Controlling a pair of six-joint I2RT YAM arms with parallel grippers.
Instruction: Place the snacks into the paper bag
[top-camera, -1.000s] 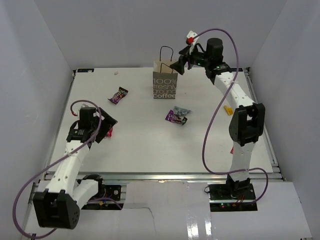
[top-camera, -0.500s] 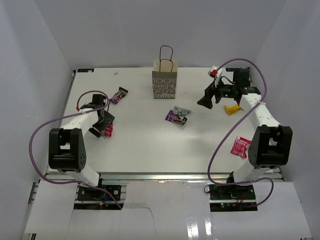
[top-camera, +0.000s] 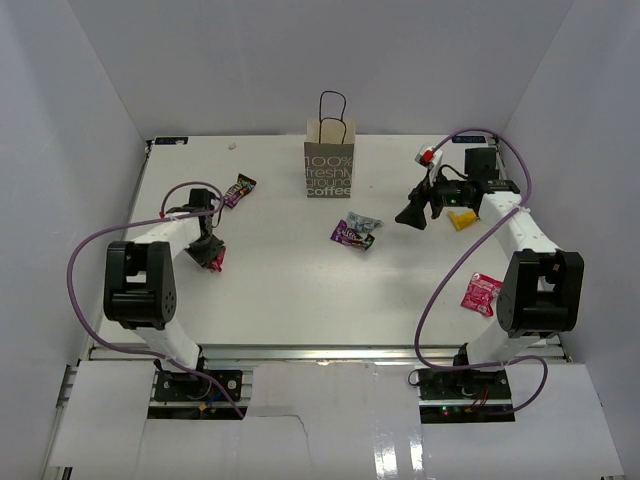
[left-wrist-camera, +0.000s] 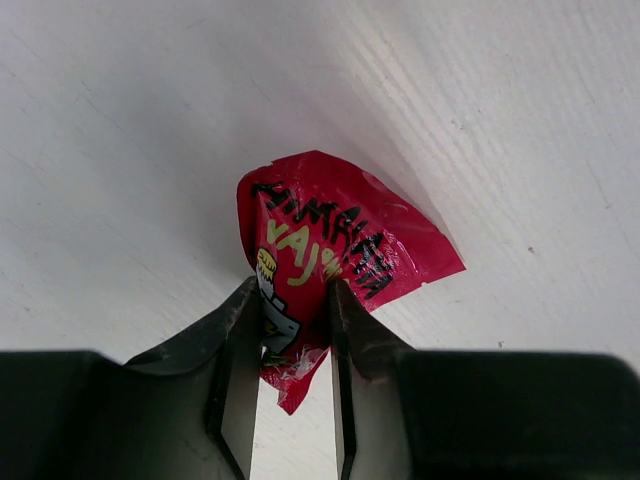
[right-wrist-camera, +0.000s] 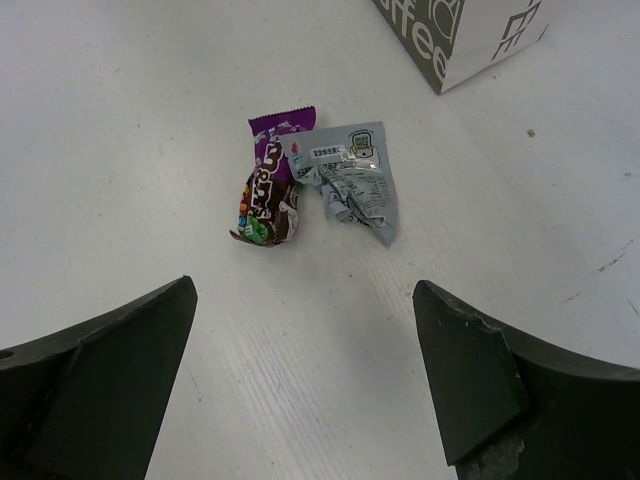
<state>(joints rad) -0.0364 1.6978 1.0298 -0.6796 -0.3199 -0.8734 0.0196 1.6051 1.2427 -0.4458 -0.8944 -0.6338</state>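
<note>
Glossy crinkled foil on the red packet, matt black plastic on the left fingers, matt white counter with a fine brushed grain, silvery packet shiny and creased, purple packet glossy film, paper bag dull matt paper

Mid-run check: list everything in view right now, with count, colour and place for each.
paper bag: 1, grey-brown, upright, far middle of the table.
far purple packet: 1, dark purple, far left.
centre purple packet: 1, dark purple, touching the silver packet.
silver packet: 1, silvery grey, centre.
yellow bar: 1, yellow, by the right arm.
left red packet: 1, red, pinched at the left.
right red packet: 1, red, near right.
left gripper: shut on left red packet.
right gripper: open, empty.
</note>
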